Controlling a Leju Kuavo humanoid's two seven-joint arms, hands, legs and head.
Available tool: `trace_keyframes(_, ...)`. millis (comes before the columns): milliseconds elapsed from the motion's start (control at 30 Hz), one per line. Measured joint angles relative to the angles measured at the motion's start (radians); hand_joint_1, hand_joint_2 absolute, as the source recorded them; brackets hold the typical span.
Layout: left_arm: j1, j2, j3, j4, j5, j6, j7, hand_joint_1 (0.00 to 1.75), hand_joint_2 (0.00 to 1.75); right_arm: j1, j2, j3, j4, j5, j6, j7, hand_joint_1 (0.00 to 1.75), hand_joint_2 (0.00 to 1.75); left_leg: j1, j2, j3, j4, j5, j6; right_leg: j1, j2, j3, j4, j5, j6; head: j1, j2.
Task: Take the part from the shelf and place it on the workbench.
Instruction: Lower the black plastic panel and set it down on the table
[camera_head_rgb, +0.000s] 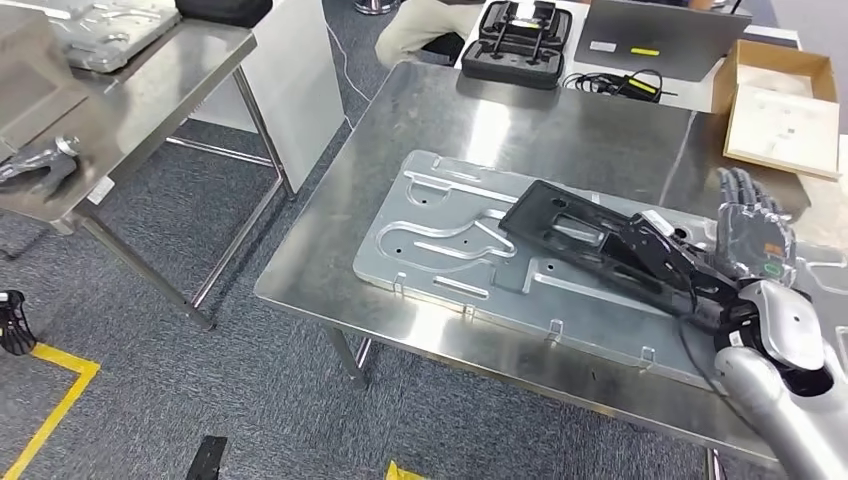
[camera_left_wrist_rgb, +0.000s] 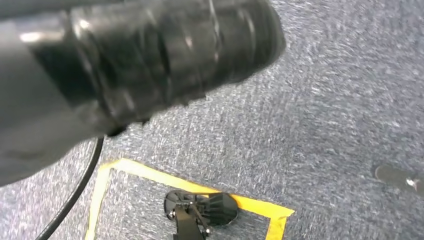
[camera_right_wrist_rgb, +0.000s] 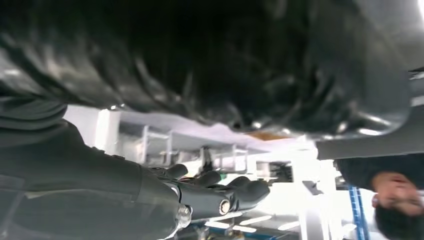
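My right hand (camera_head_rgb: 752, 240) hangs over the right side of the table (camera_head_rgb: 330, 260), fingers spread and upright, holding nothing that I can see. The part (camera_head_rgb: 590, 240), a flat black bracket, lies just beside that hand on the grey plate (camera_head_rgb: 440, 235) that rests on the table; whether my palm's underside touches the part's near end I cannot tell. The right wrist view is dark and blurred, with my fingers (camera_right_wrist_rgb: 220, 192) extended and free.

I judge the part is down and the step in hand is the release and withdrawal. To do it well I should lift straight up first, keeping the fingers apart so nothing catches the bracket's near end, then draw back toward my body without dragging it across the plate.

My left hand (camera_left_wrist_rgb: 125, 60) hangs low over the carpet beside yellow floor tape (camera_left_wrist_rgb: 150, 175); it is too blurred to tell how its fingers lie.

Around the work: a cardboard box (camera_head_rgb: 785, 105) just beyond my right hand, a black case (camera_head_rgb: 520, 40) and a cable (camera_head_rgb: 615, 82) at the far edge, and a person (camera_head_rgb: 425, 25) seated behind the table. The box is the nearest thing to avoid as I rise. A second steel table (camera_head_rgb: 140, 100) stands well apart to the left.
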Motion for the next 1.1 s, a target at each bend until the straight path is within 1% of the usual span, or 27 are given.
trace_keyframes(33,0.001,0.001,0.004,0.000,0.004,0.001,-0.002,0.00,0.00,-0.009,0.004,0.008,-0.007,-0.003,-0.001,0.000,0.00,0.00,0.002,0.000,-0.014,0.035,-0.029,-0.008,-0.003,-0.002,-0.004,-0.002,0.005,-0.007,-0.001,0.000)
trace_keyframes(100,0.002,0.000,0.012,0.000,0.007,0.002,-0.005,0.00,0.00,-0.026,0.012,0.022,-0.021,-0.005,-0.003,0.000,0.00,0.00,0.008,0.002,-0.057,0.149,-0.107,-0.022,-0.004,-0.005,-0.016,-0.003,0.015,-0.013,-0.004,0.000)
trace_keyframes(133,0.003,0.000,0.016,0.000,0.008,0.002,-0.005,0.00,0.00,-0.032,0.016,0.029,-0.026,-0.004,-0.004,0.000,0.00,0.00,0.012,0.002,-0.076,0.205,-0.136,-0.025,-0.004,-0.006,-0.024,-0.003,0.020,-0.014,-0.004,0.000)
trace_keyframes(167,0.004,0.000,0.018,0.000,0.008,0.002,-0.006,0.00,0.00,-0.036,0.019,0.035,-0.030,-0.003,-0.004,0.000,0.00,0.00,0.013,0.002,-0.082,0.236,-0.149,-0.027,-0.004,-0.007,-0.032,-0.002,0.026,-0.013,-0.004,0.000)
trace_keyframes(200,0.006,0.000,0.019,0.000,0.008,0.002,-0.006,0.00,0.00,-0.038,0.021,0.040,-0.033,-0.002,-0.005,0.000,0.00,0.00,0.014,0.002,-0.069,0.231,-0.144,-0.026,-0.004,-0.008,-0.040,-0.002,0.032,-0.012,-0.004,0.000)
trace_keyframes(233,0.007,-0.001,0.020,0.000,0.008,0.003,-0.006,0.00,0.00,-0.040,0.023,0.045,-0.037,-0.001,-0.005,0.000,0.00,0.00,0.015,0.002,-0.036,0.187,-0.124,-0.024,-0.004,-0.008,-0.047,-0.002,0.039,-0.010,-0.004,0.000)
trace_keyframes(300,0.007,0.000,0.023,0.000,0.008,0.004,-0.006,0.00,0.00,-0.047,0.025,0.050,-0.045,0.001,-0.005,0.000,0.00,0.00,0.014,0.002,0.056,0.046,-0.080,-0.015,-0.003,-0.008,-0.058,-0.003,0.052,-0.003,-0.004,0.000)
trace_keyframes(333,0.006,0.000,0.025,0.000,0.008,0.005,-0.006,0.00,0.00,-0.053,0.026,0.053,-0.048,0.005,-0.004,0.000,0.00,0.00,0.011,0.001,0.086,-0.006,-0.066,-0.010,-0.003,-0.008,-0.060,-0.005,0.059,0.002,-0.003,0.000)
trace_keyframes(367,0.005,0.000,0.027,0.000,0.008,0.006,-0.007,0.00,0.00,-0.058,0.026,0.055,-0.050,0.009,-0.003,0.000,0.00,0.00,0.008,0.001,0.099,-0.034,-0.059,-0.005,-0.003,-0.008,-0.061,-0.008,0.066,0.008,-0.003,0.000)
trace_keyframes(433,0.005,0.000,0.033,0.000,0.012,0.005,-0.008,0.00,0.00,-0.067,0.028,0.061,-0.052,0.022,0.000,0.000,0.00,0.00,0.003,0.000,0.092,-0.043,-0.045,0.006,-0.004,-0.007,-0.060,-0.019,0.082,0.023,-0.002,0.000)
trace_keyframes(467,0.005,0.000,0.036,0.000,0.014,0.004,-0.008,0.00,0.00,-0.070,0.029,0.064,-0.053,0.027,0.001,0.000,0.00,0.00,0.005,0.002,0.090,-0.047,-0.034,0.013,-0.005,-0.007,-0.061,-0.021,0.084,0.029,-0.002,0.000)
trace_keyframes(500,0.006,0.000,0.038,0.000,0.016,0.003,-0.009,0.00,0.00,-0.072,0.030,0.065,-0.053,0.031,0.002,0.000,0.00,0.00,0.007,0.003,0.086,-0.053,-0.021,0.021,-0.004,-0.006,-0.066,-0.014,0.071,0.032,-0.001,0.000)
trace_keyframes(533,0.007,0.000,0.040,0.000,0.018,0.002,-0.009,0.00,0.00,-0.075,0.030,0.066,-0.053,0.033,0.003,0.000,0.00,0.00,0.010,0.005,0.080,-0.059,-0.007,0.028,-0.003,-0.005,-0.076,0.011,0.040,0.034,0.000,0.000)
trace_keyframes(600,0.007,-0.001,0.041,0.000,0.017,-0.002,-0.009,0.00,0.00,-0.082,0.031,0.068,-0.053,0.040,0.011,0.000,0.00,0.00,0.009,0.007,0.058,-0.062,0.015,0.038,-0.001,-0.005,-0.107,0.120,-0.060,0.033,0.003,0.000)
trace_keyframes(633,0.006,-0.001,0.041,0.000,0.017,-0.004,-0.008,0.00,0.00,-0.085,0.032,0.068,-0.052,0.046,0.016,0.000,0.00,0.00,0.007,0.007,0.044,-0.061,0.024,0.040,-0.001,-0.005,-0.119,0.186,-0.101,0.033,0.003,0.000)
trace_keyframes(667,0.006,-0.001,0.041,0.000,0.016,-0.005,-0.008,0.00,0.00,-0.087,0.033,0.069,-0.051,0.051,0.022,0.000,0.00,0.00,0.005,0.007,0.030,-0.059,0.033,0.041,0.000,-0.005,-0.121,0.234,-0.121,0.033,0.004,0.000)
trace_keyframes(700,0.006,-0.001,0.042,0.000,0.015,-0.006,-0.007,0.00,0.00,-0.089,0.033,0.070,-0.050,0.055,0.027,0.000,0.00,0.00,0.003,0.007,0.016,-0.057,0.042,0.041,0.001,-0.005,-0.109,0.252,-0.120,0.032,0.004,0.000)
trace_keyframes(733,0.007,-0.001,0.042,0.000,0.015,-0.006,-0.006,0.00,0.00,-0.092,0.034,0.071,-0.050,0.057,0.030,0.000,0.00,0.00,0.001,0.006,0.003,-0.053,0.050,0.040,0.002,-0.005,-0.079,0.232,-0.101,0.030,0.004,0.000)
trace_keyframes(767,0.006,-0.001,0.042,0.000,0.014,-0.006,-0.006,0.00,0.00,-0.095,0.034,0.073,-0.050,0.059,0.031,0.000,0.00,0.00,0.000,0.006,-0.010,-0.048,0.057,0.039,0.004,-0.005,-0.031,0.179,-0.078,0.027,0.004,0.000)
trace_keyframes(833,0.006,-0.001,0.042,0.000,0.013,-0.007,-0.006,0.00,0.00,-0.105,0.034,0.075,-0.050,0.063,0.032,0.000,0.00,0.00,-0.003,0.005,-0.030,-0.037,0.069,0.032,0.010,-0.006,0.065,0.045,-0.066,0.019,0.002,0.000)
trace_keyframes(867,0.006,-0.001,0.042,0.000,0.012,-0.007,-0.006,0.00,0.00,-0.108,0.034,0.076,-0.050,0.064,0.032,0.000,0.00,0.00,-0.004,0.004,-0.035,-0.033,0.074,0.028,0.013,-0.006,0.092,0.000,-0.070,0.015,0.003,0.000)
trace_keyframes(900,0.006,-0.001,0.042,0.000,0.011,-0.007,-0.006,0.00,0.00,-0.111,0.034,0.076,-0.050,0.065,0.032,0.000,0.00,0.00,-0.004,0.004,-0.038,-0.032,0.081,0.024,0.016,-0.006,0.102,-0.021,-0.076,0.013,0.004,0.000)
trace_keyframes(967,0.007,-0.001,0.043,0.000,0.009,-0.007,-0.006,0.00,0.00,-0.115,0.036,0.076,-0.050,0.066,0.033,0.001,0.00,0.00,-0.005,0.003,-0.042,-0.032,0.090,0.014,0.013,-0.007,0.093,-0.028,-0.061,0.005,0.007,0.000)
trace_keyframes(1000,0.007,-0.001,0.043,0.001,0.009,-0.007,-0.006,0.00,0.00,-0.116,0.037,0.076,-0.050,0.066,0.033,0.001,0.00,0.00,-0.004,0.003,-0.050,-0.025,0.079,0.007,0.010,-0.008,0.086,-0.029,-0.051,-0.002,0.006,0.000)
trace_keyframes(1033,0.007,0.000,0.043,0.001,0.009,-0.007,-0.006,0.00,0.00,-0.117,0.038,0.077,-0.049,0.066,0.033,0.001,0.00,0.00,-0.002,0.003,-0.062,-0.002,0.049,-0.001,0.006,-0.010,0.076,-0.032,-0.040,-0.008,0.005,0.000)
trace_keyframes(1067,0.007,0.000,0.043,0.001,0.009,-0.006,-0.006,0.00,0.00,-0.119,0.039,0.077,-0.049,0.066,0.033,0.001,0.00,0.00,0.001,0.003,-0.077,0.039,0.004,-0.009,0.003,-0.011,0.065,-0.033,-0.029,-0.013,0.004,0.000)
trace_keyframes(1100,0.007,0.000,0.043,0.001,0.009,-0.006,-0.006,0.00,0.00,-0.119,0.040,0.077,-0.049,0.066,0.032,0.001,0.00,0.00,0.005,0.003,-0.095,0.097,-0.047,-0.016,0.003,-0.012,0.051,-0.033,-0.018,-0.016,0.003,0.000)
